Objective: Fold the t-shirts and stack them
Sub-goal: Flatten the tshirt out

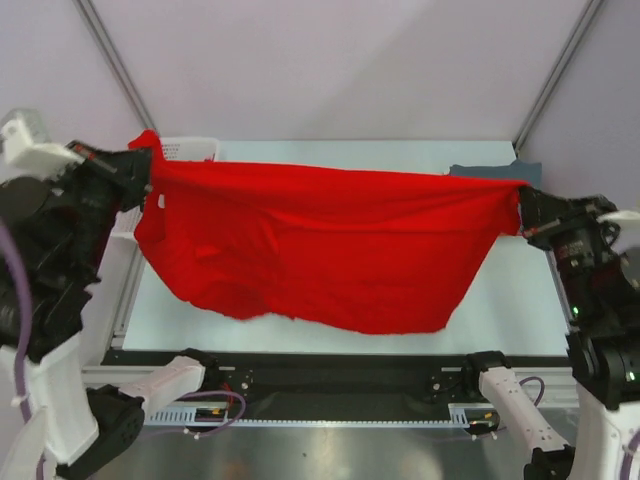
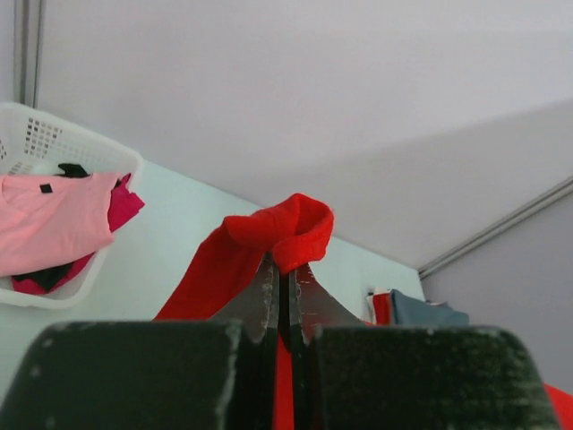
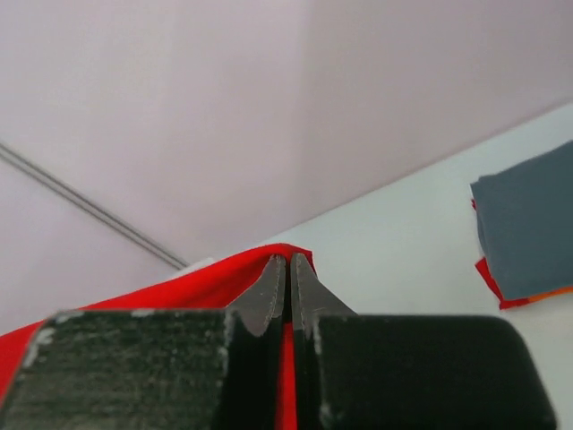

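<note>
Above the pale table (image 1: 505, 310), the red t-shirt (image 1: 320, 240) hangs stretched wide: the left gripper (image 1: 143, 168) is clamped on one upper corner, the right gripper (image 1: 524, 208) on the other, the cloth sagging between them

The plain bright red t-shirt (image 1: 320, 245) hangs spread wide above the table. Its top edge is pulled taut from 10 o'clock to 3 o'clock, and its lower hem sags in loose folds toward 6. At 2 o'clock the grey-blue t-shirt (image 3: 528, 228) lies folded flat on top of a stack, with a folded red shirt (image 3: 488, 273) and an orange shirt (image 3: 548, 294) showing only as edges beneath it. At 10 o'clock a pale pink t-shirt (image 2: 54, 219) lies crumpled over a magenta shirt (image 2: 121, 206).
</note>
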